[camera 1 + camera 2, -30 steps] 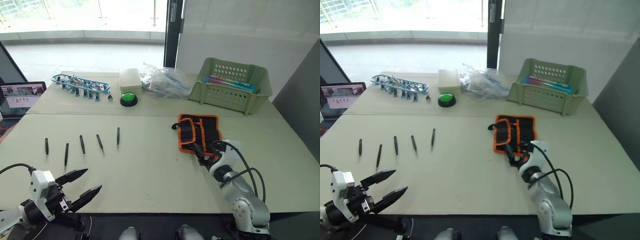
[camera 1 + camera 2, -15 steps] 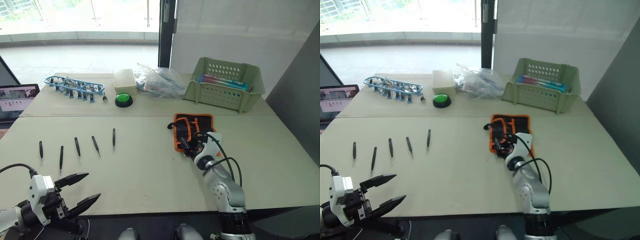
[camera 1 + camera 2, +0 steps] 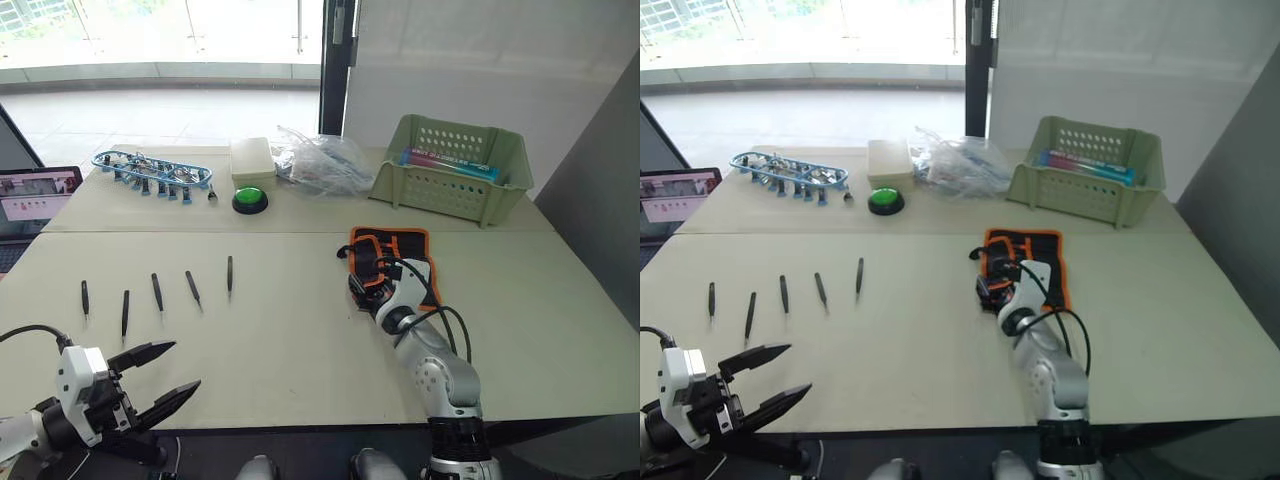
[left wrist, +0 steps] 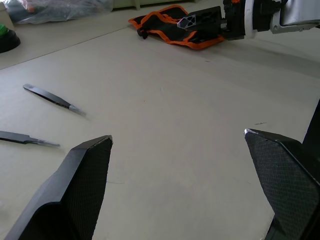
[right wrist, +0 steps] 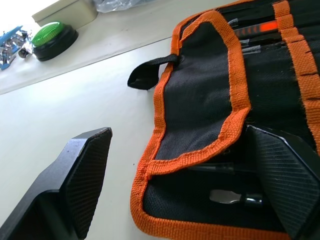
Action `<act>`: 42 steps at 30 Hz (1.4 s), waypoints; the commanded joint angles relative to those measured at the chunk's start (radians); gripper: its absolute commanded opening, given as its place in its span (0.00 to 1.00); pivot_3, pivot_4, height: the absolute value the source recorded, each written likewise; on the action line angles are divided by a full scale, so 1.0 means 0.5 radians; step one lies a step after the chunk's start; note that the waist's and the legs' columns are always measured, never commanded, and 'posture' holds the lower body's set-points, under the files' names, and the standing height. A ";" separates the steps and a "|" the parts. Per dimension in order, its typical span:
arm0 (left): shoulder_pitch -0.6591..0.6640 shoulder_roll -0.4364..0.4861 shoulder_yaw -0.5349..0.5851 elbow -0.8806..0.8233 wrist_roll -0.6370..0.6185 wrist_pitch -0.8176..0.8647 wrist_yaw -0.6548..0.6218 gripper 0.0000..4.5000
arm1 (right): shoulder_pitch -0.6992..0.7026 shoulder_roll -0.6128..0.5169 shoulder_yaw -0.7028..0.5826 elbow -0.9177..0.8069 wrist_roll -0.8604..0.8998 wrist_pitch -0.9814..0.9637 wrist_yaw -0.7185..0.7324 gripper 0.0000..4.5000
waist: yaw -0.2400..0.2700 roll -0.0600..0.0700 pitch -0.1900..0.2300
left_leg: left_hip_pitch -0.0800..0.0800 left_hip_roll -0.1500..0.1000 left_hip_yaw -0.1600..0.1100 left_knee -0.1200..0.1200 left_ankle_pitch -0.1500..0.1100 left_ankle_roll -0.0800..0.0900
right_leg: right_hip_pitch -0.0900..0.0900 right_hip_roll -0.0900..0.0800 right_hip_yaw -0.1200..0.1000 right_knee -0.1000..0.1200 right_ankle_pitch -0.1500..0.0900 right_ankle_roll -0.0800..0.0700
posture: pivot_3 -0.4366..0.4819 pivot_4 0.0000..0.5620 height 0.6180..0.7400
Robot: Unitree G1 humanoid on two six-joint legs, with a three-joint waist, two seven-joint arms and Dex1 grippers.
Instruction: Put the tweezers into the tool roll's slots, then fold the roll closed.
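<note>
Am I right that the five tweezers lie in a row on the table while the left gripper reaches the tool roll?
Not quite: the right gripper reaches the tool roll, as the left eye view shows. The five tweezers do lie in a row on the table.

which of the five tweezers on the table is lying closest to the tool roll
The rightmost tweezer in the row: it lies nearest the tool roll, the other four trailing off toward the robot's left.

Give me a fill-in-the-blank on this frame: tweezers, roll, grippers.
1. ____ tweezers lie in a row on the table.
2. The right gripper is open at the edge of the ____.
3. The left gripper is ____ and holds nothing.
4. The tool roll has ____ trim.

Missing words: five; tool roll; open; orange
</note>
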 commanded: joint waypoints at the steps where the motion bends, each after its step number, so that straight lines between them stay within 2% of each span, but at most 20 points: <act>1: -0.008 -0.002 0.013 -0.010 -0.024 -0.008 0.011 1.00 | -0.034 0.008 -0.029 -0.032 0.037 0.009 -0.006 0.83 | 0.000 0.000 0.000 | 0.000 0.000 0.000 0.000 0.000 0.000 | 0.000 0.000 0.000 0.000 0.000 0.000 | 0.48 0.27 0.98; 7: -0.020 0.003 0.019 0.003 -0.019 -0.012 0.011 1.00 | -0.035 0.038 -0.046 -0.036 0.043 0.027 -0.017 0.35 | -0.001 0.000 0.000 | -0.001 0.000 0.000 0.000 0.000 0.000 | -0.001 0.000 0.000 0.000 0.000 0.000 | 0.48 0.27 0.98; 12: -0.024 0.002 0.028 0.018 -0.020 -0.018 0.008 1.00 | -0.039 0.044 -0.052 -0.027 0.038 0.003 -0.019 0.01 | -0.002 0.000 0.000 | -0.001 0.000 0.000 0.000 0.000 0.000 | -0.001 0.000 0.000 0.000 0.000 0.000 | 0.48 0.27 0.98; 17: -0.030 0.003 0.037 0.030 -0.022 -0.025 0.010 1.00 | -0.037 0.029 -0.042 -0.018 0.030 -0.008 0.005 0.01 | -0.001 0.000 0.000 | -0.001 0.000 0.000 0.000 0.000 0.000 | -0.001 0.000 0.000 0.000 0.000 0.000 | 0.48 0.27 0.98; 21: -0.040 0.006 0.037 0.030 -0.024 -0.021 0.015 1.00 | -0.026 -0.106 0.090 -0.059 -0.017 -0.044 0.202 0.01 | -0.002 0.000 0.000 | -0.001 0.000 0.000 0.000 0.000 0.000 | -0.001 0.000 0.000 0.000 0.000 0.000 | 0.48 0.27 0.98; 26: -0.067 0.014 0.015 0.032 -0.019 -0.010 0.016 1.00 | 0.045 -0.518 0.457 -0.198 -0.177 -0.129 0.652 0.01 | -0.001 0.000 0.000 | -0.001 0.000 0.000 0.000 0.000 0.000 | -0.001 0.000 0.000 0.000 0.000 0.000 | 0.48 0.27 0.98; 30: -0.087 0.032 -0.016 0.029 -0.007 0.014 0.011 1.00 | 0.146 -0.928 0.730 -0.334 -0.333 -0.377 1.072 0.01 | 0.004 0.000 0.000 | -0.001 -0.001 0.000 0.000 0.000 0.000 | 0.000 0.000 -0.001 -0.002 -0.001 0.001 | 0.48 0.27 0.98; 34: -0.155 0.063 -0.087 0.048 0.029 0.012 0.001 1.00 | 0.247 -1.302 0.862 -0.432 -0.495 -0.881 1.457 0.01 | 0.010 -0.001 0.001 | -0.001 -0.002 0.000 0.000 0.000 0.000 | 0.001 -0.001 -0.001 -0.002 -0.008 0.012 | 0.48 0.27 0.98; 38: -0.289 0.111 -0.212 0.094 0.075 -0.009 -0.054 1.00 | 0.269 -1.519 0.883 -0.441 -0.590 -1.290 1.687 0.01 | 0.012 -0.002 0.001 | 0.001 -0.002 0.000 0.003 0.000 0.000 | 0.002 0.000 -0.001 -0.002 -0.009 0.015 | 0.48 0.27 0.98; 42: -0.575 0.174 -0.463 0.173 0.191 -0.084 -0.179 1.00 | 0.280 -1.679 0.909 -0.414 -0.703 -1.688 1.862 0.01 | 0.018 -0.003 0.002 | 0.002 -0.002 0.000 0.004 0.000 0.000 | 0.003 0.001 -0.001 -0.001 -0.008 0.015 | 0.48 0.27 0.98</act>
